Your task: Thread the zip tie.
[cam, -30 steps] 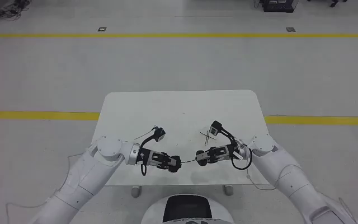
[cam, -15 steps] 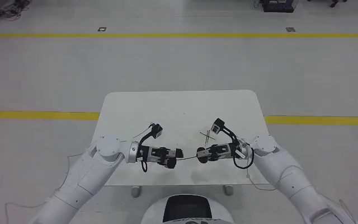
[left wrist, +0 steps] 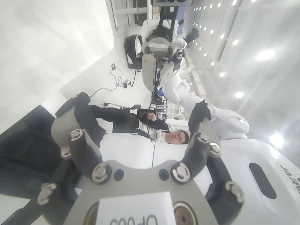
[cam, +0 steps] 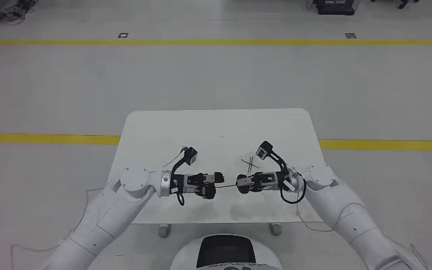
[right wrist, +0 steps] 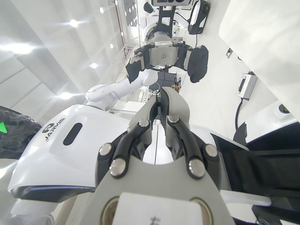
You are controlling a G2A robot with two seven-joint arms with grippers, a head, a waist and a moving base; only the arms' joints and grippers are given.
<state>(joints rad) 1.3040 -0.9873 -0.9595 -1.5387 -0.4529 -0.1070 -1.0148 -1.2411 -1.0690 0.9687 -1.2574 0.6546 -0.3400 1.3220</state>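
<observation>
A thin black zip tie (cam: 228, 183) spans the short gap between my two grippers over the table's front part. My right gripper (cam: 241, 183) is shut on one end of it; in the right wrist view its fingers (right wrist: 170, 101) are pressed together. My left gripper (cam: 214, 179) faces it, open, with its black-padded fingers (left wrist: 77, 104) spread wide. In the left wrist view the tie (left wrist: 153, 148) runs as a dark line from the right gripper (left wrist: 156, 80) toward the space between the left fingers. I cannot tell whether its tip touches the left gripper.
The white table (cam: 216, 131) has rounded corners. A few spare zip ties (cam: 251, 163) lie crossed on it just behind the right gripper. Both grippers hover close to the table's front edge.
Both grippers have shifted a little away from the table's front edge, the left one more, and now face each other almost in line. The tie stays in the right gripper.
</observation>
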